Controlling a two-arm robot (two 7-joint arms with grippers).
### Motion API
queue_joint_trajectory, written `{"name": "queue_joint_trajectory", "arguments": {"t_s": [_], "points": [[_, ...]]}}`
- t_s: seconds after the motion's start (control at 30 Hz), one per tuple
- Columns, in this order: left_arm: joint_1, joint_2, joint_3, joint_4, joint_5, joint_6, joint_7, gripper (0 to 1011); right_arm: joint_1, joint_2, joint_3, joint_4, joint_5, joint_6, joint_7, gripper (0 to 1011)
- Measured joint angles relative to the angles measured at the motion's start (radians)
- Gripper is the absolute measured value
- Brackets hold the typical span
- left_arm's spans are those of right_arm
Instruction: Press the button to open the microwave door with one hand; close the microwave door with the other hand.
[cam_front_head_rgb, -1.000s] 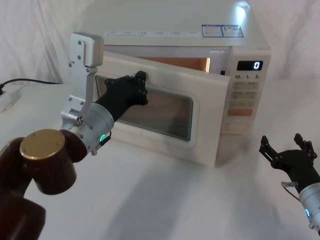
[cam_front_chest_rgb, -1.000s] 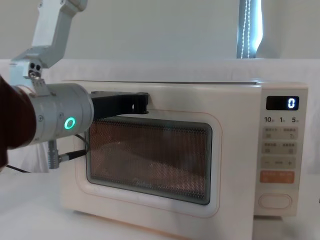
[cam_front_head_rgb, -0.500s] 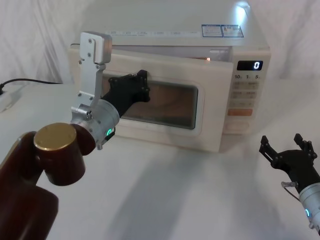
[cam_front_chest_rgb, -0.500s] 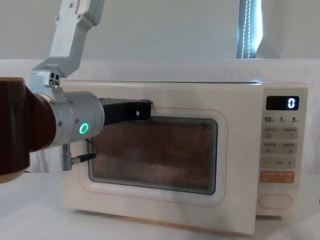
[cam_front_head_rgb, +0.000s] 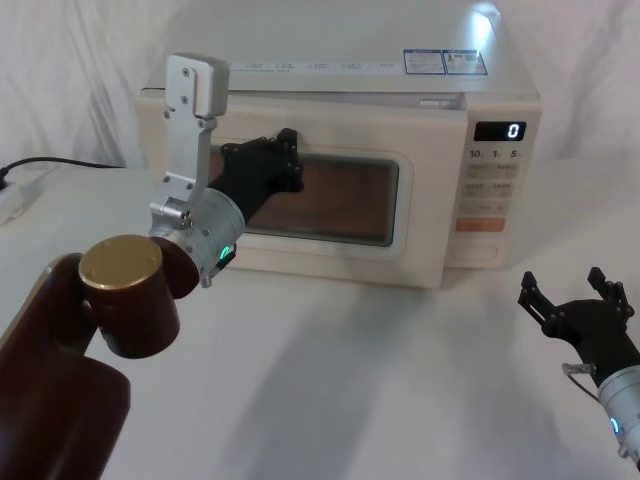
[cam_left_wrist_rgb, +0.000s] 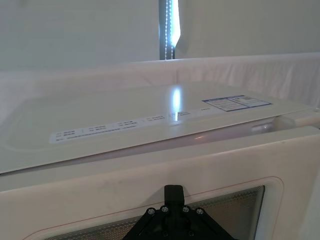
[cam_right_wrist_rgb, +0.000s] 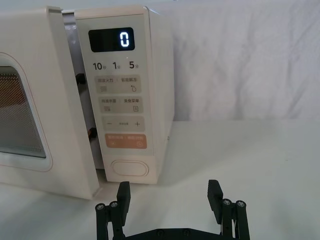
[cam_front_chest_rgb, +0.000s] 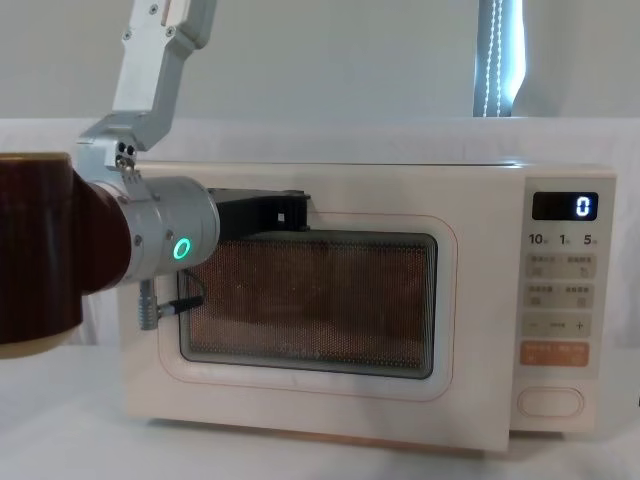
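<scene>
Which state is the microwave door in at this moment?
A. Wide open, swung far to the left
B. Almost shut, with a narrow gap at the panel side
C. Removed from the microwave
B: the right wrist view shows a narrow gap between the microwave door and the control panel, while the left tool presses on the door front.

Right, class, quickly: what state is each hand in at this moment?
Left hand: against the microwave door, holding nothing; closed.
Right hand: open, empty, low over the table, right of the microwave.
</scene>
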Motion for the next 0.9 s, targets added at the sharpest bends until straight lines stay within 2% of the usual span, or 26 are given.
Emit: {"name": "queue_joint_trajectory", "arguments": {"t_s": [0.47,0.9], "points": [[-0.02,-0.043,-0.011,0.044,0.042,-0.03,-0.017,0,0.0,0.0,0.0,0.0,0.0,0.0,0.0,1002],[-0.025,-0.065,-0.026,0.065,0.074,-0.039,-0.017,0,0.0,0.0,0.0,0.0,0.0,0.0,0.0,1002]]}}
